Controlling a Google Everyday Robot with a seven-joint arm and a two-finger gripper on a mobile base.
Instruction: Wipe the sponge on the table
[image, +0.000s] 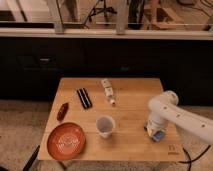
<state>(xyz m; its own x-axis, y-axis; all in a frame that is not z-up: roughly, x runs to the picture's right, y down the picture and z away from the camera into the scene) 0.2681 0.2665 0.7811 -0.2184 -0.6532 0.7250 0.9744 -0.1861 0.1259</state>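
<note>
End effector (156, 132) at table (131, 90) right edge; bare wood until white cup (105, 125) leftward.

Dim warm light; gripper (156, 131) low at the table's (131, 96) right edge

Single elevated view, facing worktop (131, 100) obliquely downward, mid-distance; whole worktop framed; gripper (155, 129) near right-front corner.

The white arm (172, 111) reaches in from the right, with the gripper (154, 129) pointing down near the right front corner of the table (132, 102). It holds the blue sponge (159, 135), which is just beside a small dark mark (172, 148). A white cup (105, 125) stands upright mid-table. An orange plate (50, 143) fills the left front corner, with a red item (62, 111) (too small to identify) behind it. Further back lie a black bar (84, 98) and a white bottle (107, 90).
</note>
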